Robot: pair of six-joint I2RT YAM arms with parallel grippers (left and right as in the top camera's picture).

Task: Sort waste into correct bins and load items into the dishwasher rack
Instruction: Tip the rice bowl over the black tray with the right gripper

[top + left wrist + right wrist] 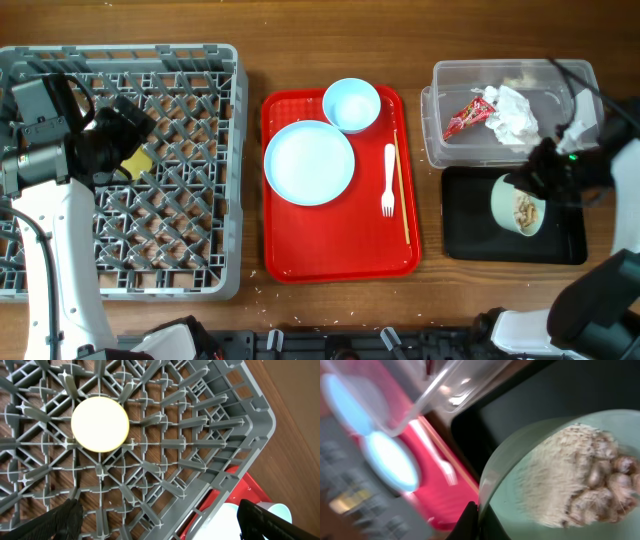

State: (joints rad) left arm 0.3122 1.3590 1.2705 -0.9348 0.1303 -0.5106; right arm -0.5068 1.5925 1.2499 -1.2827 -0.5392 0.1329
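Observation:
The grey dishwasher rack (215, 170) stands at the left. A yellow cup (100, 423) sits bottom-up among its pegs and also shows in the overhead view (138, 160). My left gripper (160, 520) is open and empty just above the rack, beside the cup (125, 135). My right gripper (479, 515) is shut on the rim of a pale green bowl (518, 205), held tilted over the black tray (470, 235). The bowl holds pale rice-like food scraps (560, 480). The clear tub (450, 80) holds the red wrapper (467, 116) and white tissue (512, 114).
A red tray (340, 255) in the middle carries a round pale blue plate (309, 162), a pale blue bowl (351, 104), a white fork (388, 182) and wooden chopsticks (402, 195). The wooden table edge runs along the front.

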